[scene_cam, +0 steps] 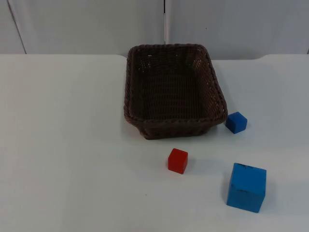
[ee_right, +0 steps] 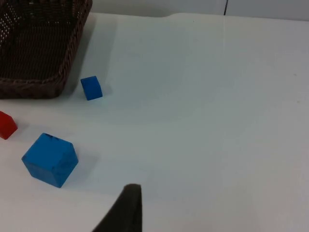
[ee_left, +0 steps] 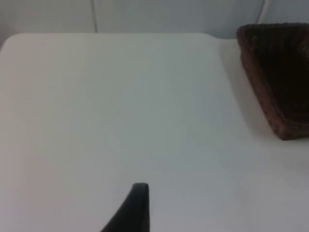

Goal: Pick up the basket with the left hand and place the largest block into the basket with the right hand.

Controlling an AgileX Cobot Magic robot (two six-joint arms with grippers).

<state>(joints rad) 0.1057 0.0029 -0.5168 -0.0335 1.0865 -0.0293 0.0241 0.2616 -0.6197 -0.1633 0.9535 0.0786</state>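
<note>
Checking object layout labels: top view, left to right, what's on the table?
basket → red block → small blue block → large blue block. The two blue blocks overlap a little in horizontal span; ordered by their centres.

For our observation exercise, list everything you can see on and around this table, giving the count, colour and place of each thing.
basket: 1, dark brown woven, empty, at the middle of the table's far half
large block: 1, blue, near the table's front edge, right of the red block
small block: 1, blue, close to the basket's near right corner
red block: 1, red, in front of the basket, apart from it
table: 1, white, under all of these
partition wall: 1, grey, behind the table
left gripper's fingertip: 1, black, over bare table left of the basket
right gripper's fingertip: 1, black, over bare table right of the blocks
</note>
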